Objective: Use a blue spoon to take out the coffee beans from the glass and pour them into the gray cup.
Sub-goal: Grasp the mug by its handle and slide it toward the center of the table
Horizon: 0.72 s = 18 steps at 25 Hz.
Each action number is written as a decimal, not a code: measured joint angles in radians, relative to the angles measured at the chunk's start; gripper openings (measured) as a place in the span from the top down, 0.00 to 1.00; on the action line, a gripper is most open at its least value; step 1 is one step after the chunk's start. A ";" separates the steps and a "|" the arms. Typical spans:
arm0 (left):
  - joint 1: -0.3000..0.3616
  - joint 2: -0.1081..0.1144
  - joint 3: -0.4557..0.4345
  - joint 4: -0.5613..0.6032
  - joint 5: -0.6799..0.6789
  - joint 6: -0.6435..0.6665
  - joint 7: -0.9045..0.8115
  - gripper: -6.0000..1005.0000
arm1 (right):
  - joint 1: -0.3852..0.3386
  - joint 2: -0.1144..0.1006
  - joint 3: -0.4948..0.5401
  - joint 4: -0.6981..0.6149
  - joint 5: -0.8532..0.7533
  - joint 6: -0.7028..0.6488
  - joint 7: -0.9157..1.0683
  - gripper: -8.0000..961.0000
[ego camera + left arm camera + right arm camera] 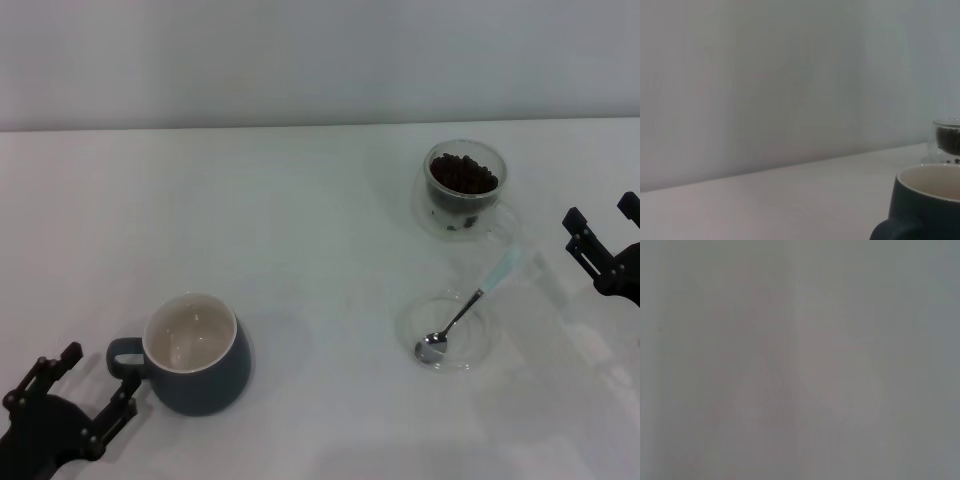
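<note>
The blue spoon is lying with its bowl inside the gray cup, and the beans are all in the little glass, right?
Not quite. The head view shows the blue spoon with its bowl on the clear saucer, not in the gray cup, which looks empty. The coffee beans are indeed in the glass.

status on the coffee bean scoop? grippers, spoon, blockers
Left gripper open, beside gray cup. Right gripper open, right of glass. Blue spoon untouched on saucer; coffee beans in glass. Nothing in the way.

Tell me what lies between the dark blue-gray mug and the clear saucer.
Only bare white table between gray cup and saucer, per the head view.
</note>
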 joint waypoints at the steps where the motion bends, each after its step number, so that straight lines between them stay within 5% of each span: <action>1: -0.004 -0.001 0.000 0.006 0.000 -0.010 0.000 0.24 | 0.000 0.000 0.000 0.000 0.000 0.000 0.000 0.21; 18: -0.035 -0.001 -0.003 0.037 -0.044 -0.040 0.002 0.24 | -0.002 0.000 0.000 0.003 0.000 -0.001 0.000 0.21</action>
